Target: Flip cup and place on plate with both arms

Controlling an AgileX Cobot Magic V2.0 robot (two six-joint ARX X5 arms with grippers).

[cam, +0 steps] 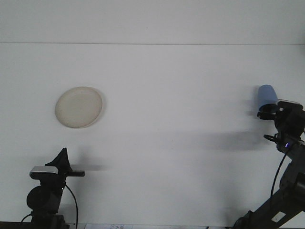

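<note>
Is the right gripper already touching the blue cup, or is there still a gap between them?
Cannot tell. In the front view the right gripper overlaps the lower part of the blue cup, so neither contact nor a gap shows plainly.

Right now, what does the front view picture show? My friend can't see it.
The right gripper is at the blue cup on the white table. A cream plate lies far left, and the left gripper is low.
</note>
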